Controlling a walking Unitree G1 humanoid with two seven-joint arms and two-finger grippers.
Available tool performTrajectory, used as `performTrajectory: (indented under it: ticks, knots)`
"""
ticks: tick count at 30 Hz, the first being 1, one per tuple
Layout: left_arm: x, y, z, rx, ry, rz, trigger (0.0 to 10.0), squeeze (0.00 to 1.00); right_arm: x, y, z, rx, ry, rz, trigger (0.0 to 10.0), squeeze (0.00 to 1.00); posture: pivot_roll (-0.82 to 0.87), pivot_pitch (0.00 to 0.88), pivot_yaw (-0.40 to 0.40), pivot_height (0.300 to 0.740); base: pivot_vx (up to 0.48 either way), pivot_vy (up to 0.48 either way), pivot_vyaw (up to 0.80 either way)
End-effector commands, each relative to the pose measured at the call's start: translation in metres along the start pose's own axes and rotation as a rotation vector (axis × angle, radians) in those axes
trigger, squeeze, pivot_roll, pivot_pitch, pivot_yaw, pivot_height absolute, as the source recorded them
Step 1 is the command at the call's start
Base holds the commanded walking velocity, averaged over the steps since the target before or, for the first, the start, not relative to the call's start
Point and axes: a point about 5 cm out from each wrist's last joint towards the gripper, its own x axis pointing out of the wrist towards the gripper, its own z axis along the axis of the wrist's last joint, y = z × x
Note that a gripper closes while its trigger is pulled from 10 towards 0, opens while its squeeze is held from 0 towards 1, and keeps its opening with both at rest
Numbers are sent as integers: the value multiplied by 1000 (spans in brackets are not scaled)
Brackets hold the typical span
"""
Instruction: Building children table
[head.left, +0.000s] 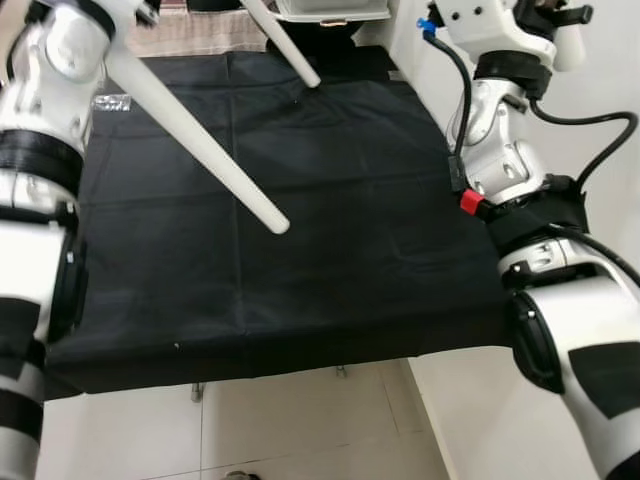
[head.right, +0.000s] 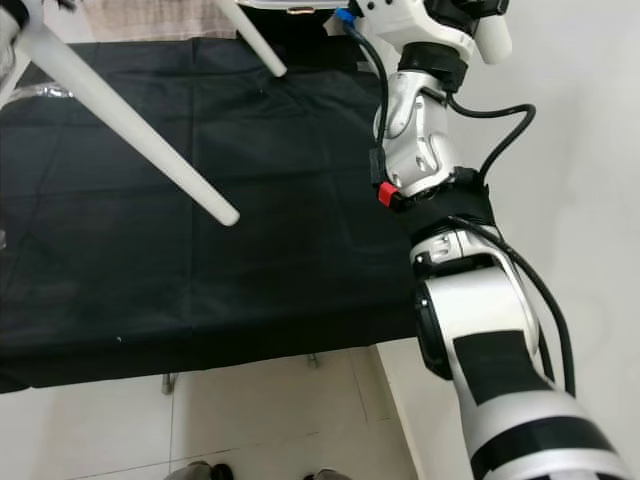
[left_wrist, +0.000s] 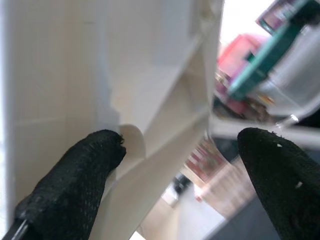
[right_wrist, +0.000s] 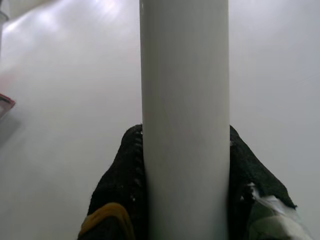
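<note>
Black padded fingers (right_wrist: 240, 170) of the right gripper (right_wrist: 185, 190) are clamped tight on a smooth white round table leg (right_wrist: 185, 100), one finger pressed to each side of the tube, so that leg is firmly in hand. Over on the left gripper (left_wrist: 180, 165), the fingers (left_wrist: 75, 185) stand wide apart: one pad rests against the moulded white plastic underside of the small table top (left_wrist: 150, 100), close by a rounded socket, while the other finger hangs free in the air. I judge that hand to be steadying the top, not gripping it.

Pulling back to the head views, two long white tapered legs slant down over the desk, which is draped in a creased black cloth (head.left: 330, 230). The longer leg (head.left: 200, 150) runs from the upper left toward the middle of the cloth, its blunt end hanging free; the shorter one (head.left: 290, 45) pokes in from the top edge. Both silver arms are raised high at the frame edges.

Progress call: at least two legs look seated in the lifted top, and the right hand carries one, though whether it is already fixed I cannot tell. Remaining, by my reckoning: finish the legs, turn the table upright, set it down.
</note>
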Motion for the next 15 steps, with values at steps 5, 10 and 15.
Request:
performTrajectory:
  ticks: [5, 10, 15]
  knots:
    - [13, 63, 31, 18, -81, 213, 10000, 0, -20, 4, -40, 6, 182, 65, 0, 0, 178, 24, -12, 740, 0, 0, 0]
    - [16, 48, 37, -4, -105, 141, 10000, 0, -50, 19, -54, 71, 305, 146, 0, 0, 181, 34, -3, 740, 0, 0, 0]
    - [7, -8, 18, -160, -55, -88, 10000, 0, -84, 34, -63, 111, 352, 256, 0, 0, 184, 51, 0, 740, 0, 0, 0]
